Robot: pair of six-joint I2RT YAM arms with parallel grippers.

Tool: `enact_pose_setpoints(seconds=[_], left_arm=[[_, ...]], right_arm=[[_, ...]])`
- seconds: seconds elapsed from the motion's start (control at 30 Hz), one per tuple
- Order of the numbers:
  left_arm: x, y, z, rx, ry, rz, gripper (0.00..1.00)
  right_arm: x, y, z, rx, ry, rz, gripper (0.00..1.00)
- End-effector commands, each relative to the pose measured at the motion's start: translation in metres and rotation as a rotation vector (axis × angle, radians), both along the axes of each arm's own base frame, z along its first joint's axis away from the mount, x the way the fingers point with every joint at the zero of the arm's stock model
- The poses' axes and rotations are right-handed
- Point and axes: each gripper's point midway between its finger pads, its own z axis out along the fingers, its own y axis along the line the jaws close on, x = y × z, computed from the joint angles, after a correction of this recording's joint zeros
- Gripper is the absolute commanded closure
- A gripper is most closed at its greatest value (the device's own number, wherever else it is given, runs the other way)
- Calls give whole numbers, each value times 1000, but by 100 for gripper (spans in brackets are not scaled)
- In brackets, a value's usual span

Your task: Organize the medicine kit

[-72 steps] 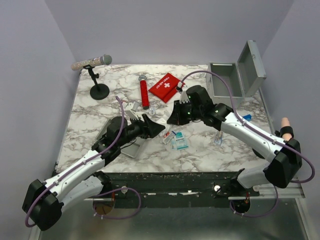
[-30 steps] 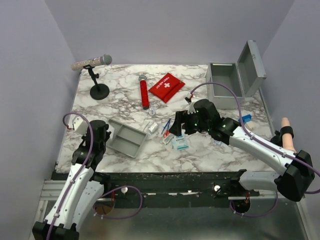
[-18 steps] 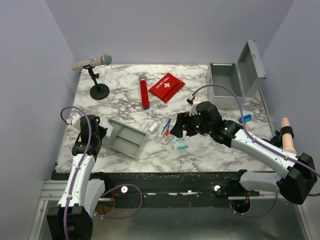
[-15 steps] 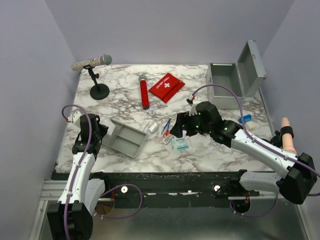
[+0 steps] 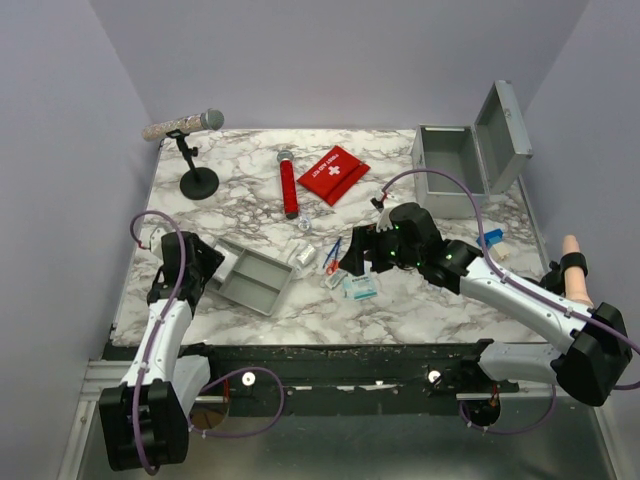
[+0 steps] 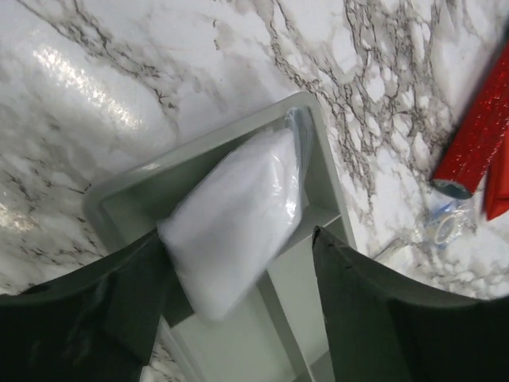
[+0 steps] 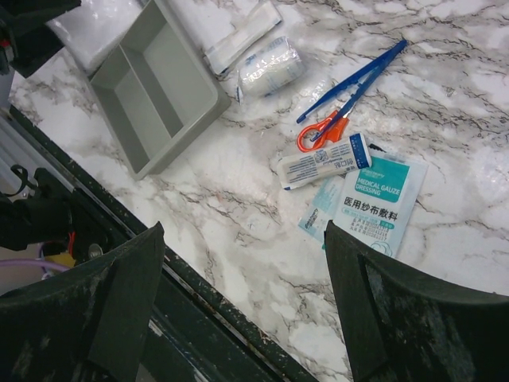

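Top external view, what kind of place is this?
Likely a robot test booth: plain lavender walls box in a marble-patterned table, the left arm and right arm are bolted at its near edge, and a microphone stands on it.

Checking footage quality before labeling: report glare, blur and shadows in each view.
Left wrist: glare streak on the marble table, the white plastic packet bright with little detail, left gripper's fingers dark and soft-edged. Right wrist: even light, print on the gauze packet legible, right gripper's fingers dark, blurred. Top external: soft even light, no strong glare.
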Motion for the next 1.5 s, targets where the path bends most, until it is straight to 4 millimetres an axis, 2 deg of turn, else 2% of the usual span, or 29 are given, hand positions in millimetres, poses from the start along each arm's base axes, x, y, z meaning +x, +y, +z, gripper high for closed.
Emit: enact_pose_setpoints(seconds=[0.0, 0.07, 0.23, 0.37, 0.53, 0.63, 0.77, 1.0, 1.13, 1.3, 1.33, 1.47], left_arm=[[-4, 9, 8, 27, 17, 25, 10], [-4, 13, 24, 48, 2, 32, 1], [-12, 22, 59, 103, 2, 60, 2], [-7, 6, 73, 77, -66, 0, 16], [1, -26, 54, 5, -96, -107, 49], [7, -64, 57, 36, -120, -214, 53], [13, -123, 65, 96, -132, -379, 48], [31, -183, 50, 271, -72, -609, 30], [42, -206, 45, 359, -10, -721, 22], [48, -224, 42, 348, -24, -763, 10], [46, -227, 41, 350, -24, -770, 1], [46, -229, 25, 381, 16, -794, 3]], right_arm=[[-1, 2, -4, -9, -5, 18, 11], [-1, 3, -4, -12, -3, 19, 11], [0, 6, 2, -5, -6, 34, 11], [0, 6, 0, -13, -2, 34, 11], [1, 1, -3, -34, -4, 20, 12], [6, -11, -10, -80, -25, -30, 12], [17, -24, -21, -156, -45, -97, 12], [14, -34, -46, -208, 12, -146, 13], [9, -41, -51, -208, 24, -164, 13], [6, -54, -67, -248, 27, -196, 13], [5, -55, -73, -260, 37, -201, 13], [3, -56, -87, -279, 66, -205, 14]])
